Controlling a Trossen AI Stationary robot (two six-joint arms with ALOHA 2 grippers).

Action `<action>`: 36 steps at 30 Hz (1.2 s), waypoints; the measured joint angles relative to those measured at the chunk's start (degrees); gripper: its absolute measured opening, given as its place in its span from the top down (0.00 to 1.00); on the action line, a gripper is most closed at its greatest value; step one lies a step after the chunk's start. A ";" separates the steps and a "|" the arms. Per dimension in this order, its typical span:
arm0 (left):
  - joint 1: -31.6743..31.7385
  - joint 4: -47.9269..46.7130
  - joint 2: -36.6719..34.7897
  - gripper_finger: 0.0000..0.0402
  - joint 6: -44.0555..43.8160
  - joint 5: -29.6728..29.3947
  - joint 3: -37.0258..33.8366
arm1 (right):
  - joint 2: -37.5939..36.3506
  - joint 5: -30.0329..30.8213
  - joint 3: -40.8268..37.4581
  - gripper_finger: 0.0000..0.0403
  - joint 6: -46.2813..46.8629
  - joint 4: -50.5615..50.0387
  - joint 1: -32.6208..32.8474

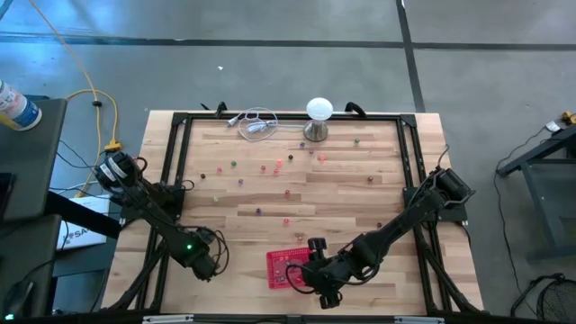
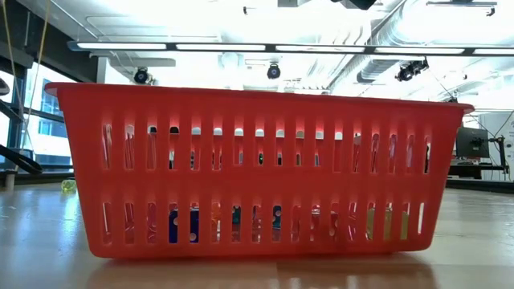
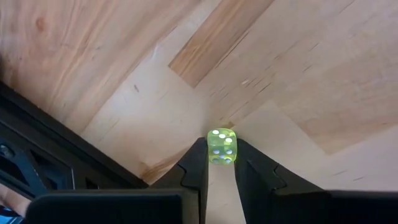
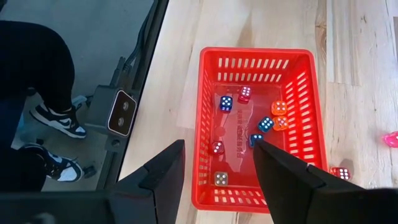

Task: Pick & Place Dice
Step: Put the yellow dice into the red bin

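Left claw point(image 3: 221, 163) closing on a yellow-green die point(image 3: 221, 147) — fingers flanking both sides, die seated right at the tips, resting on the wooden surface point(image 3: 298, 74) well to the left of the red basket point(image 1: 286, 267). Right claw point(image 4: 217, 158) held wide and empty, hovering directly over the basket, several dice point(image 4: 265, 124) already inside. More dice scattered beyond the basket. Next carry, judged: rightward toward the basket — left arm alone has a die.
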 joint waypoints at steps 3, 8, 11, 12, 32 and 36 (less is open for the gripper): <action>0.02 0.03 -1.00 0.87 0.45 -0.59 -0.02 | 0.00 0.02 -0.02 0.55 -0.39 0.87 0.00; 0.17 0.81 -6.37 0.87 -0.88 -4.10 1.00 | 0.02 -1.19 -0.04 0.55 -5.92 7.70 1.12; 0.07 1.00 -10.30 0.87 -0.14 -8.93 2.11 | 0.02 -1.20 -0.04 0.55 -8.37 8.47 1.80; 0.04 1.66 -11.66 0.87 0.83 -11.77 2.50 | 0.02 -1.22 -0.04 0.55 -8.68 8.45 1.81; 9.26 69.08 0.68 0.87 51.92 -25.73 3.43 | 0.02 0.31 -0.02 0.55 -9.04 10.25 1.38; 11.60 72.88 6.04 0.87 56.16 -22.01 5.62 | 0.02 0.84 0.00 0.55 -9.40 10.73 1.33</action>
